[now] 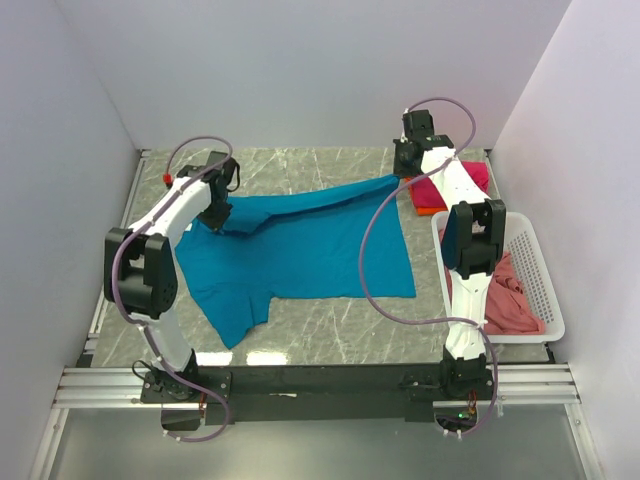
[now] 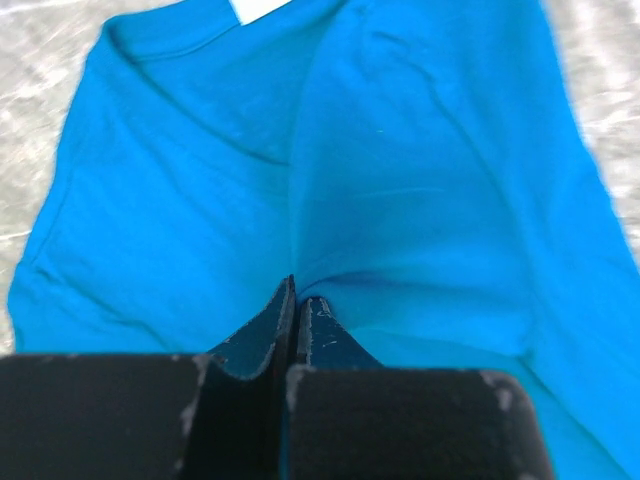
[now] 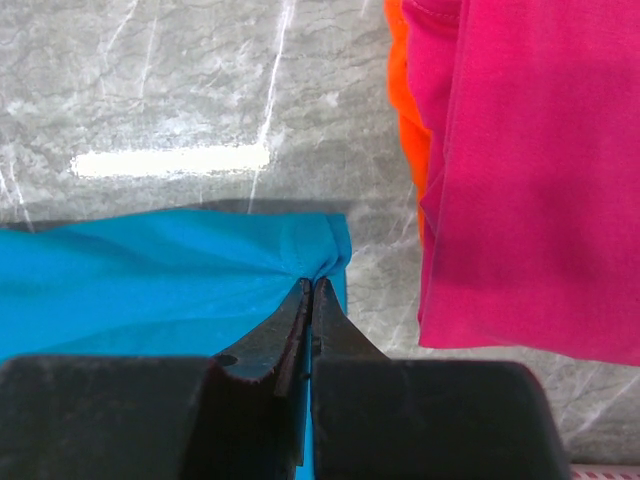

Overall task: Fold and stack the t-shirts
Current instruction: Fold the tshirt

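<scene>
A teal-blue t-shirt (image 1: 300, 250) lies spread across the middle of the marble table, its far edge lifted and stretched between both grippers. My left gripper (image 1: 218, 205) is shut on the shirt's far left part (image 2: 300, 200). At the far right, my right gripper (image 1: 405, 170) is shut on the shirt's corner (image 3: 310, 255). A folded magenta-pink t-shirt (image 3: 540, 170) lies on a folded orange t-shirt (image 3: 405, 110) just right of that corner. A dusty salmon-pink t-shirt (image 1: 505, 295) sits crumpled in the basket.
A white lattice basket (image 1: 545, 285) stands at the right edge of the table, beside the right arm. White walls close in the left, right and far sides. A metal rail runs along the near edge.
</scene>
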